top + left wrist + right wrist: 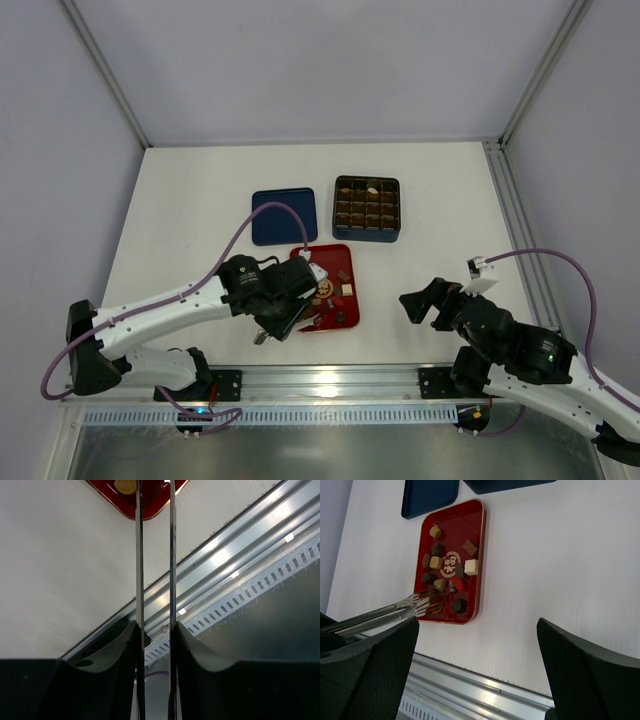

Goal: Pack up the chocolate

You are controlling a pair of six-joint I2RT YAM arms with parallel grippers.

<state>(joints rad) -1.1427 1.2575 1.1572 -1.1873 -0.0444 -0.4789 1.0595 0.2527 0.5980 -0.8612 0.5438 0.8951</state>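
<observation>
Several small chocolate pieces (pixel 343 290), dark, tan and cream, lie on the red tray (pixel 335 254); the right wrist view shows them well (pixel 471 566). My left gripper (pixel 288 308) is shut on metal tongs (pixel 395 611), whose forked tips hover over the tray's near left part, beside a tan piece (pixel 440 584). In the left wrist view the gripper (pixel 155 630) holds the two tong blades (pixel 138 555) slightly apart, with nothing seen between them. My right gripper (pixel 425 300) is open and empty over the table, right of the tray (pixel 477 625).
The dark blue box (pixel 367 210) with its grid of brown cells stands behind the tray, a few pieces in its far row. Its blue lid (pixel 284 216) lies to its left. The metal rail (pixel 330 378) runs along the near table edge.
</observation>
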